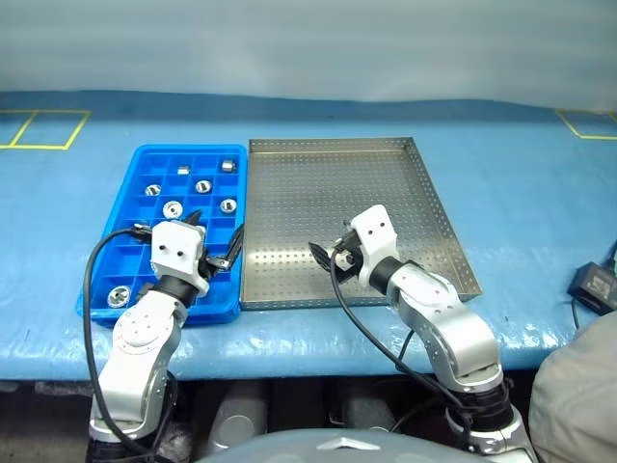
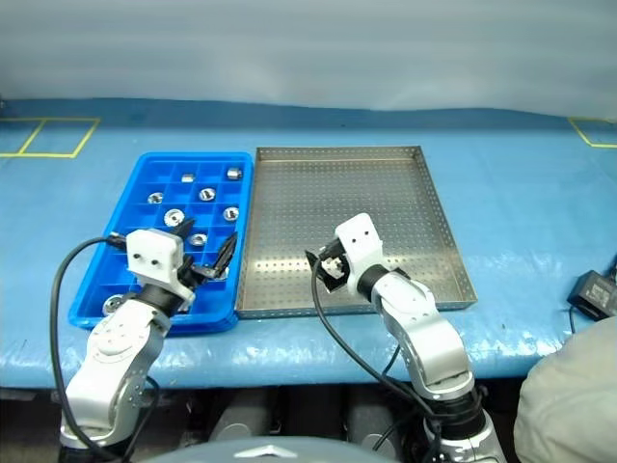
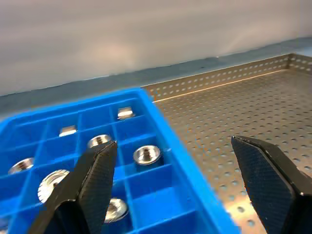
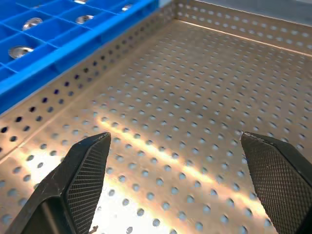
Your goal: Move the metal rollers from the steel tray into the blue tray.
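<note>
Metal rollers [image 1: 201,186]: small, shiny, rigid cylinders with a central hole, some flanged. Probably dense for their size, hard, smooth and slippery, prone to rolling on their sides or squirting out from a glancing pinch. Not fragile; a drop would likely only rattle or bounce. Best taken across the barrel just under any flange, fingers square on opposite sides, or over the flange rim where one sits hole-up.

All visible ones already seated in the blue tray [image 1: 137,162], one per compartment: a handful in the far rows, one [image 1: 119,296] alone in the near left corner. Mostly lying flat, hole upward.

Steel tray [image 1: 453,253] touching the blue tray's right edge, perforated floor bare as far as visible; nothing left there to pick, so transfer judged complete or nearly so.

Left hand [image 1: 214,251] released, fingers spread wide, nothing between them, hovering over the blue tray's near right corner beside the dividing rim. Right hand [image 1: 328,257] likewise released and carrying nothing, fingers wide apart, low over the steel tray's near left portion, pointing toward the blue tray.

Both trays resting on a table [image 1: 521,193] covered in blue sheet, yellow tape marks [image 1: 43,130] at the far corners, a small dark box [image 1: 595,285] near the right edge.
</note>
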Robot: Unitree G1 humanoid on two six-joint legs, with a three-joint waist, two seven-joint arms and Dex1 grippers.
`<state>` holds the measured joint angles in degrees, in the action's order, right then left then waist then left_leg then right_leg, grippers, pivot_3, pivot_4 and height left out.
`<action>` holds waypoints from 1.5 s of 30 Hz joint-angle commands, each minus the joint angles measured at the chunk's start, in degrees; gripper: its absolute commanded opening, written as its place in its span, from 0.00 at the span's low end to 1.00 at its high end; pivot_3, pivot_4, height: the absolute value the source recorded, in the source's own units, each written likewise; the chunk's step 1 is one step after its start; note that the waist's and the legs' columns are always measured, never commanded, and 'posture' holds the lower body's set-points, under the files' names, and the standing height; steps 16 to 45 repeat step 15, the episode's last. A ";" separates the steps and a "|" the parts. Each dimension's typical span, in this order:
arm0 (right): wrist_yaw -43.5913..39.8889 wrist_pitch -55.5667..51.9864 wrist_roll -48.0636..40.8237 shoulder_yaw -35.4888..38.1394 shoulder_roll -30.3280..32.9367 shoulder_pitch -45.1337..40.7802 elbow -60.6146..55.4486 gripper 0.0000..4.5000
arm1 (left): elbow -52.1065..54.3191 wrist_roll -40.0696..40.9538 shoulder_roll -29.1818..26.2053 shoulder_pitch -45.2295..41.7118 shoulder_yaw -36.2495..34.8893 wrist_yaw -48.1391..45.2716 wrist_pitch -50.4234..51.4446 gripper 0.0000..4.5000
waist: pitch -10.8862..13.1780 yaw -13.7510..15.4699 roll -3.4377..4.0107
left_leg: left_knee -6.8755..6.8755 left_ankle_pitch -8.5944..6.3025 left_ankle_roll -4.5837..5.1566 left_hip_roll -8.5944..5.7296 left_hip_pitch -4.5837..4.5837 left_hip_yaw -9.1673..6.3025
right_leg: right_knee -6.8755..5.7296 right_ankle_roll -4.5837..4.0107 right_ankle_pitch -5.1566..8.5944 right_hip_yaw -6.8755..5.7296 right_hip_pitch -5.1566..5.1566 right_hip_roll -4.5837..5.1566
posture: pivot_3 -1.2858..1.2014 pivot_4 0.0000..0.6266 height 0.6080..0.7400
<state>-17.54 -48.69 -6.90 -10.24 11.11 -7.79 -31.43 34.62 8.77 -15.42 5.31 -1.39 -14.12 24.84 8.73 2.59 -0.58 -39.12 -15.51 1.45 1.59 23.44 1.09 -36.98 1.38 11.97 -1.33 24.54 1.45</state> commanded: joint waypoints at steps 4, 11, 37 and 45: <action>2.58 1.52 0.03 1.55 0.24 3.08 -3.88 1.00 | -3.31 -0.02 -1.13 -4.28 2.88 -2.82 -0.99 0.91 | 0.00 -1.57 -0.01 | -0.01 0.00 0.01 0.02 -0.10 0.11 | -0.07 0.01 0.00 0.18 0.00 -0.02 | 0.53 0.24 1.00; 3.58 1.05 -0.16 1.63 0.67 4.42 -4.91 1.00 | -5.07 -0.13 -1.28 -5.58 5.31 -4.57 -1.38 0.91 | 0.00 -1.86 -0.02 | -0.01 -0.01 0.05 0.04 -0.21 0.30 | -0.06 0.07 -0.04 0.52 -0.02 0.00 | 0.53 0.24 1.00; 3.74 1.00 0.06 1.43 1.19 4.55 -4.90 1.00 | -4.72 0.01 -2.30 -4.99 5.58 -5.83 -0.19 0.91 | 0.00 -1.83 -0.02 | -0.01 -0.01 0.06 0.08 -0.24 0.34 | -0.07 0.10 -0.06 0.57 -0.02 0.01 | 0.53 0.24 1.00; 3.74 1.00 0.06 1.43 1.19 4.55 -4.90 1.00 | -4.72 0.01 -2.30 -4.99 5.58 -5.83 -0.19 0.91 | 0.00 -1.83 -0.02 | -0.01 -0.01 0.06 0.08 -0.24 0.34 | -0.07 0.10 -0.06 0.57 -0.02 0.01 | 0.53 0.24 1.00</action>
